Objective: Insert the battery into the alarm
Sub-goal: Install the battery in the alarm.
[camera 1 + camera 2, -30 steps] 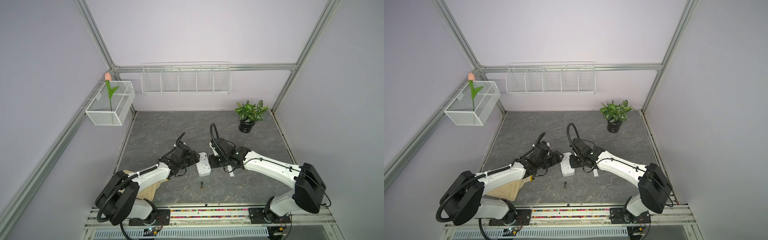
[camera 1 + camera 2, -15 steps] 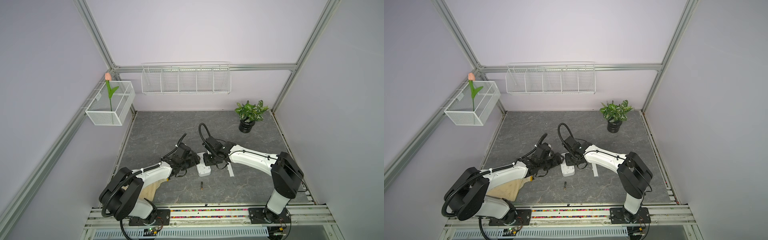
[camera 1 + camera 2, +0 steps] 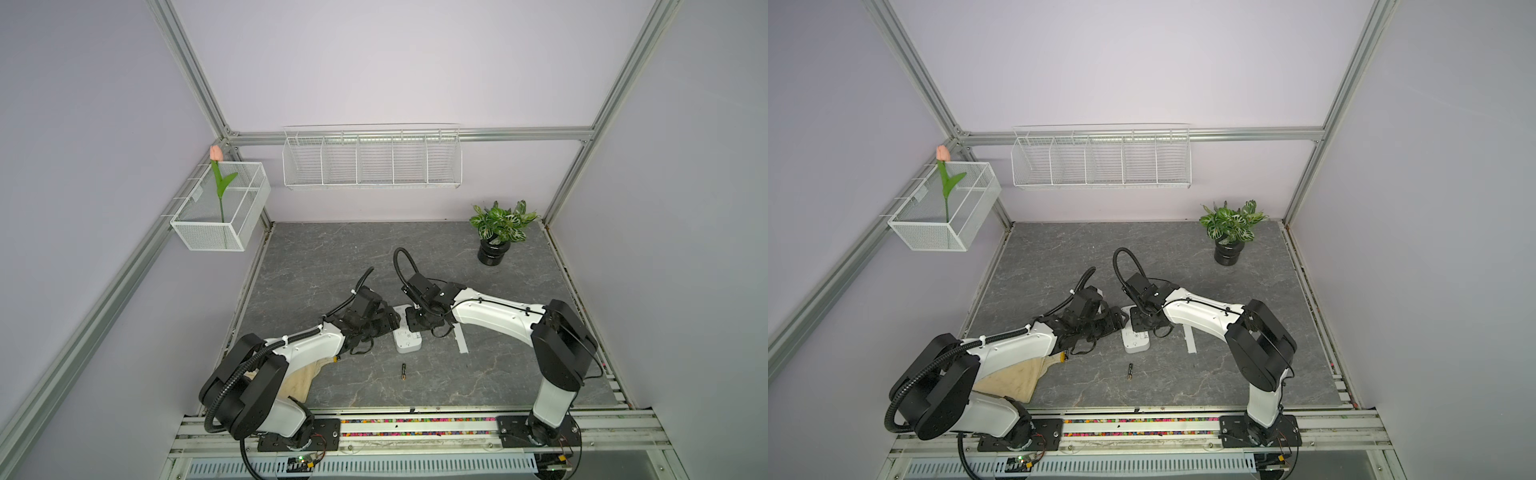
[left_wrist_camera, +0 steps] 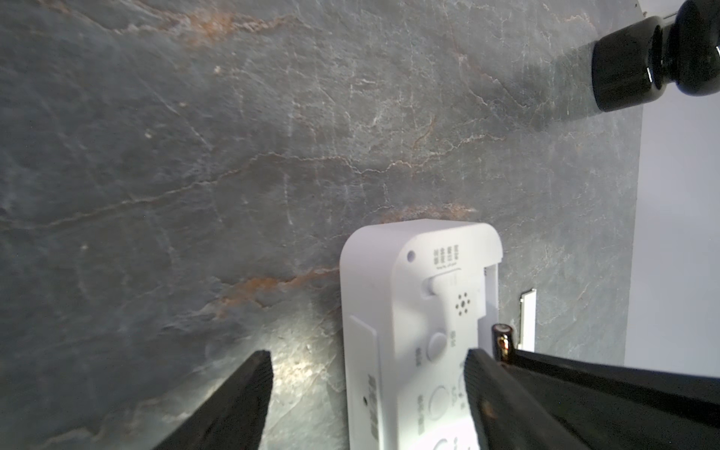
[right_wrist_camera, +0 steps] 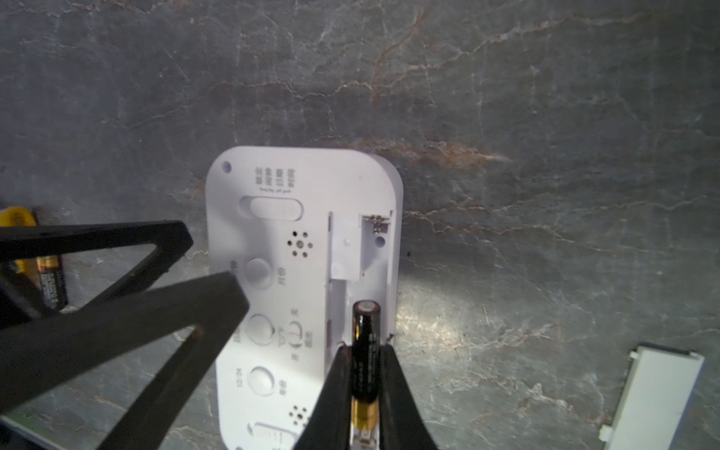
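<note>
The white alarm (image 3: 408, 338) (image 3: 1136, 340) lies back-up on the grey table, its battery slot (image 5: 362, 249) uncovered. My right gripper (image 5: 366, 348) (image 3: 415, 326) is shut on a black-and-gold battery (image 5: 366, 335) (image 4: 502, 339), which points along the slot just above its near end. My left gripper (image 4: 366, 354) (image 3: 390, 322) is open beside the alarm. One of its fingers (image 4: 491, 389) hangs over the alarm's back and the other stands apart over the table. In both top views a second battery (image 3: 403, 371) (image 3: 1130, 371) lies loose in front of the alarm.
The thin white cover strip (image 3: 460, 341) (image 5: 654, 393) lies right of the alarm. A potted plant (image 3: 493, 249) stands at the back right. A beige cloth (image 3: 299, 378) lies under the left arm. Another battery (image 5: 50, 280) lies by a yellow object (image 5: 15, 218).
My right gripper has moved left with the battery, from beside the alarm to over its slot, and the arm's elbow has risen. The left gripper has hardly moved.
</note>
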You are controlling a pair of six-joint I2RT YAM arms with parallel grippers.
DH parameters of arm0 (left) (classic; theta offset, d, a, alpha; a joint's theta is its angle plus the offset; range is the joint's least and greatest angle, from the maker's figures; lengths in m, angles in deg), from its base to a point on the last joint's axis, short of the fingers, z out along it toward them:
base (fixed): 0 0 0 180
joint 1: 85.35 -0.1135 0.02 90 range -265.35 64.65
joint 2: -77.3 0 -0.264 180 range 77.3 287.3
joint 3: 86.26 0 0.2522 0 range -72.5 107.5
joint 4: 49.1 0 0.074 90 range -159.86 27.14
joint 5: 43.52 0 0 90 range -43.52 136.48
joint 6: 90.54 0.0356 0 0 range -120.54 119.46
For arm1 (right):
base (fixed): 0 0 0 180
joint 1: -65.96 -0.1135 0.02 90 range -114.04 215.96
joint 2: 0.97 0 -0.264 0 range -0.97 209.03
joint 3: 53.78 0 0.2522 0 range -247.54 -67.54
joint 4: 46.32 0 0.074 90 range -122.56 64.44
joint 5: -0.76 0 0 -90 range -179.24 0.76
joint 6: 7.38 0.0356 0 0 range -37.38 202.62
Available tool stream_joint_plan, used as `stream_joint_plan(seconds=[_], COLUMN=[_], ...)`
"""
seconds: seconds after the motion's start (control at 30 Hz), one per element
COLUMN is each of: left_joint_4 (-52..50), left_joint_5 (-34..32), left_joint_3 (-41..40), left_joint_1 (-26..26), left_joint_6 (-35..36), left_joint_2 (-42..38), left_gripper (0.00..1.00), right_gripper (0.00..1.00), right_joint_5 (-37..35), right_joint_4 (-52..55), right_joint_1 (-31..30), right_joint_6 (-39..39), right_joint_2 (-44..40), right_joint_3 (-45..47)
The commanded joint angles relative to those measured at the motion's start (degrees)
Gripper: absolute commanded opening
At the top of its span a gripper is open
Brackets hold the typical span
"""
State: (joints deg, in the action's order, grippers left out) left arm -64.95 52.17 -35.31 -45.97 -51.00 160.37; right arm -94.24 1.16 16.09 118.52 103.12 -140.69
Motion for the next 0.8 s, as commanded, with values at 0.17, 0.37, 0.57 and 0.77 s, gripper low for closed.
stream_joint_plan(seconds=[0.17,0.37,0.57,0.77], left_joint_4=[-1.2,-1.4,-1.6,-1.8], left_joint_5=[-0.3,-0.4,-0.6,-0.5], left_joint_3=[1.1,1.0,1.0,1.1], left_joint_1=[-0.2,-0.2,-0.2,-0.2], left_joint_6=[0.8,0.9,0.9,0.9], left_joint_2=[0.1,-0.1,-0.3,-0.3], left_gripper=[0.79,0.79,0.79,0.79], right_gripper=[0.17,0.19,0.21,0.26], right_joint_5=[-1.7,-3.9,-4.7,-6.5], right_joint_4=[2.0,3.4,4.1,4.2], right_joint_1=[0.4,0.2,-0.3,-0.6], right_joint_6=[-0.7,-1.0,-1.3,-2.0], right_joint_2=[1.6,1.8,2.2,0.7], right_joint_3=[-2.3,-3.2,-3.7,-3.1])
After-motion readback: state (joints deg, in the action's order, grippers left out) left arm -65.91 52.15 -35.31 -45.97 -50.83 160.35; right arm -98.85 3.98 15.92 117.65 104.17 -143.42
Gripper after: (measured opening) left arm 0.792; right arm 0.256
